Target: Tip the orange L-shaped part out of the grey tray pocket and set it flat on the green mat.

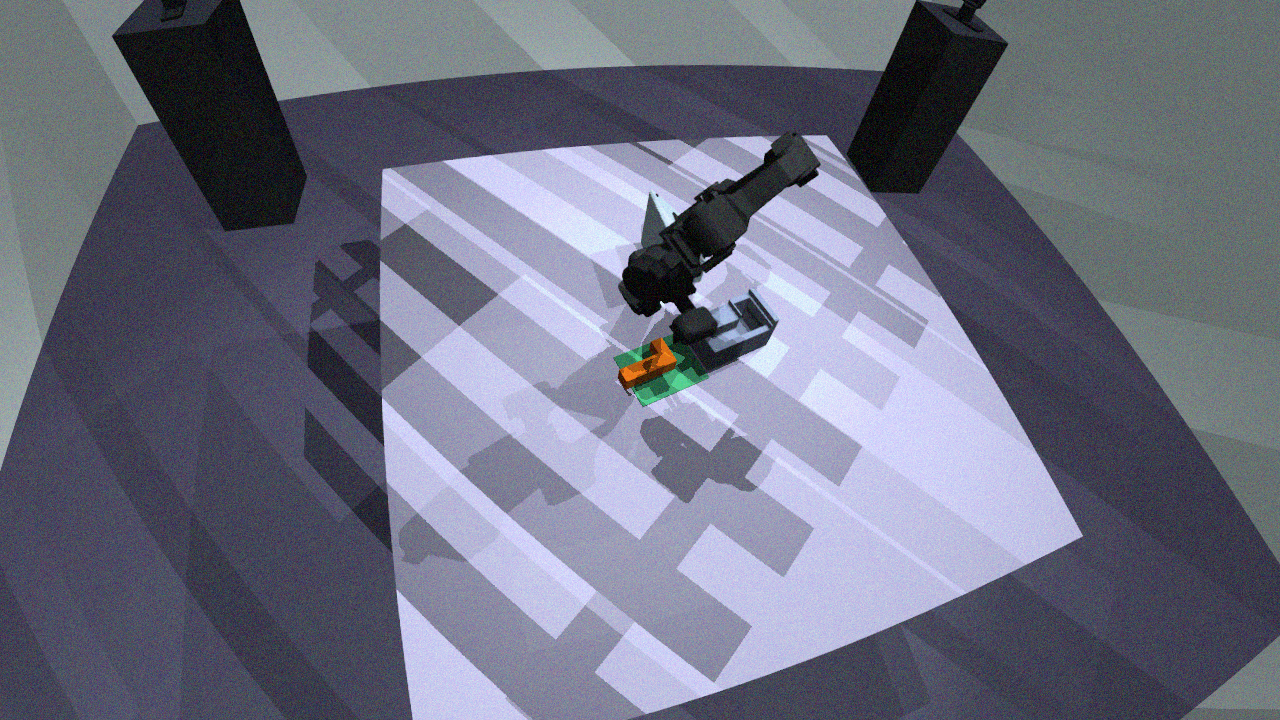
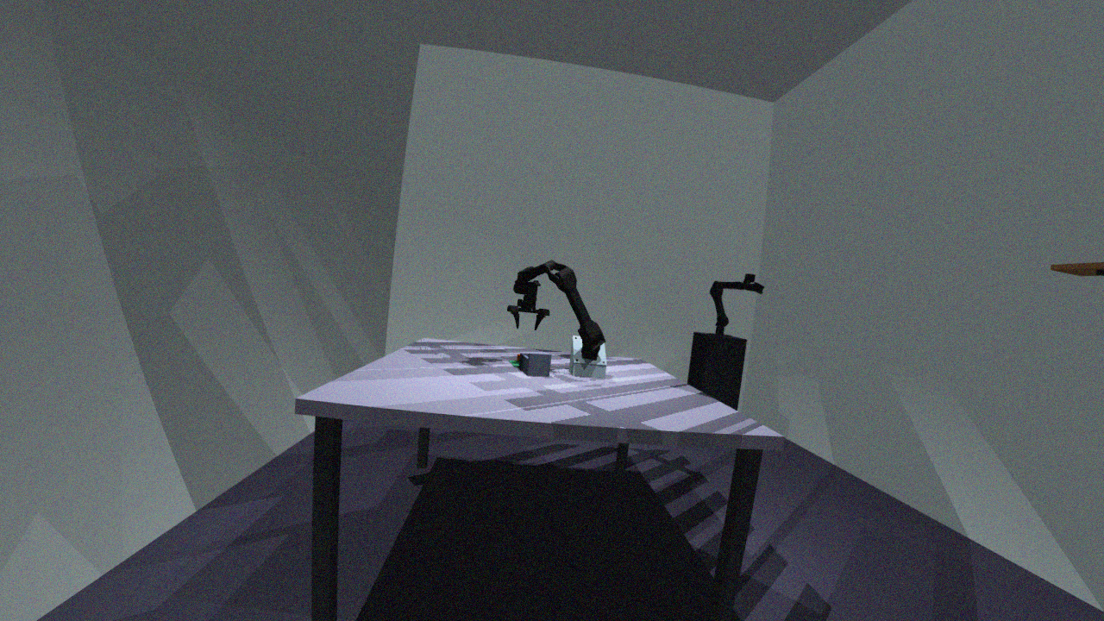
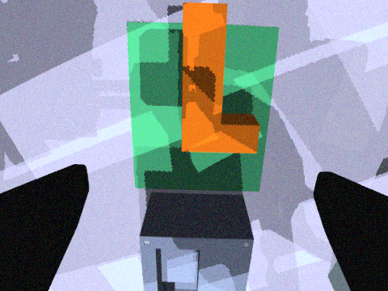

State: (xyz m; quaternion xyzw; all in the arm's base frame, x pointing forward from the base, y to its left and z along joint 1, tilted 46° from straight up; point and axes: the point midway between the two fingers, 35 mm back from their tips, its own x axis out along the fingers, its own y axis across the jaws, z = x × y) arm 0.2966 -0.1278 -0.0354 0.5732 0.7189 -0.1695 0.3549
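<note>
The orange L-shaped part (image 1: 646, 362) (image 3: 204, 81) lies flat on the green mat (image 1: 675, 383) (image 3: 151, 135). The far end of its long bar reaches a little past the mat's far edge. My gripper (image 1: 673, 315) (image 2: 529, 316) (image 3: 203, 180) is open and empty. It hangs well above the tray and the mat, apart from the part.
The arm's white base (image 1: 660, 214) (image 2: 588, 362) stands behind the tray. Two tall black pillars (image 1: 210, 107) (image 1: 926, 89) stand off the table's far corners. In the exterior view one of them (image 2: 718, 370) carries a small camera arm.
</note>
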